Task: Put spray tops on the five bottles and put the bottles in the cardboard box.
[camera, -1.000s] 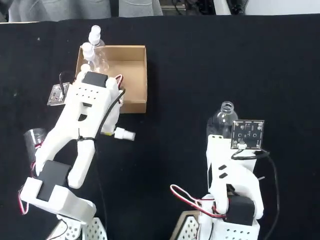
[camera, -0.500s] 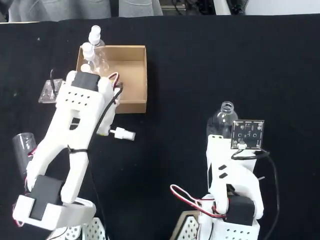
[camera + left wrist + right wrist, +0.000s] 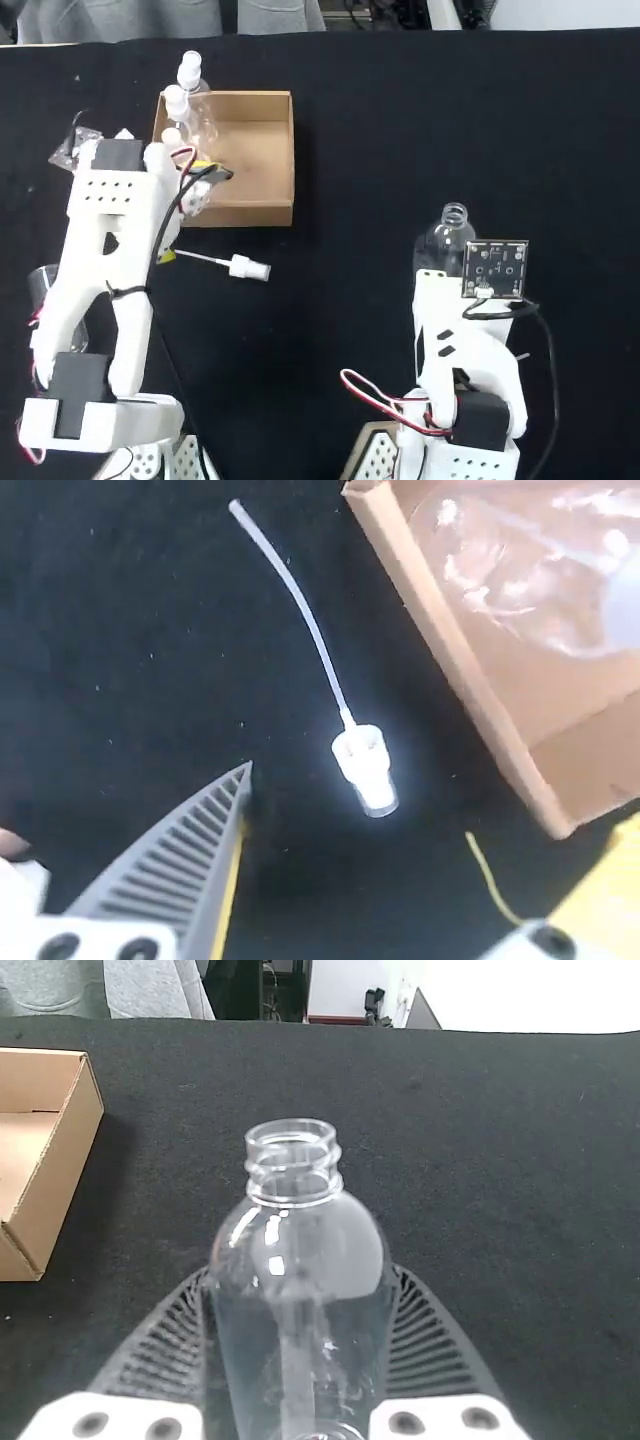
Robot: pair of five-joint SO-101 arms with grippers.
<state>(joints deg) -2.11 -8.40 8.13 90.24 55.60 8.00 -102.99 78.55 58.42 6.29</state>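
Black-clothed table (image 3: 400, 120); grey fabric (image 3: 120, 20) beyond far edge; dark clutter (image 3: 400, 12), bright white surface (image 3: 565, 12) alongside.

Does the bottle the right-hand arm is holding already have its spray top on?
No: the bottle in the right gripper has a bare, open neck with nothing screwed onto it.
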